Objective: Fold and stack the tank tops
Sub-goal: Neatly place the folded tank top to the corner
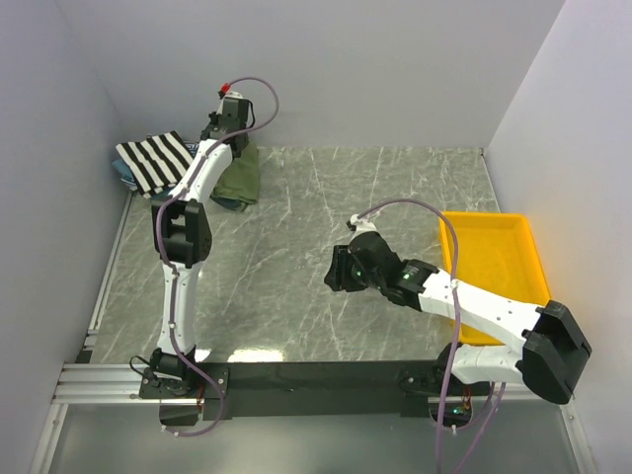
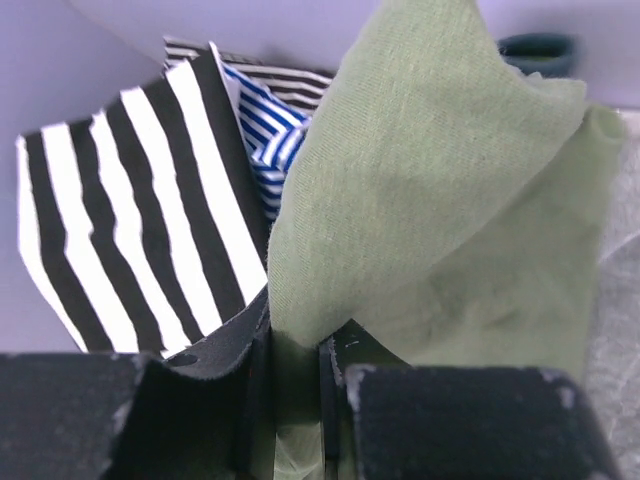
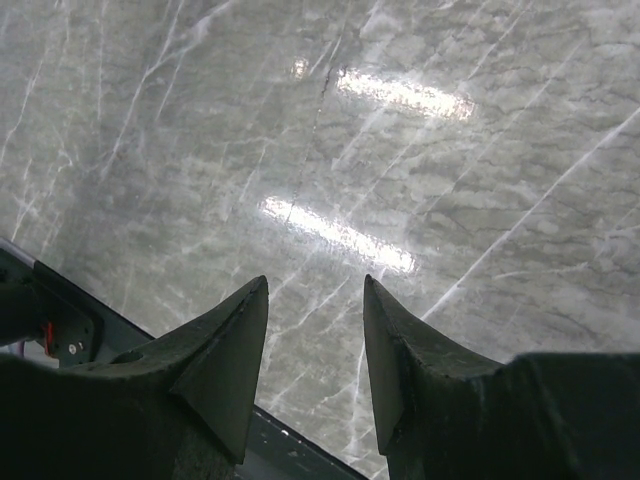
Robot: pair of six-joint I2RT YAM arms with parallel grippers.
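Note:
My left gripper (image 1: 240,150) is at the far left corner, shut on the olive green tank top (image 1: 238,182), which hangs from it over the table. In the left wrist view the green cloth (image 2: 440,200) is pinched between the jaws (image 2: 293,345). The black-and-white striped tank top (image 1: 153,160) lies beside it at the back left, also seen in the left wrist view (image 2: 140,210), with a blue striped one (image 2: 262,135) under it. My right gripper (image 1: 336,272) is open and empty above bare table (image 3: 316,285).
A yellow plastic tray (image 1: 494,272) sits at the right side of the marble table (image 1: 326,197). Grey walls close the back and sides. The black front rail (image 3: 60,320) shows low in the right wrist view.

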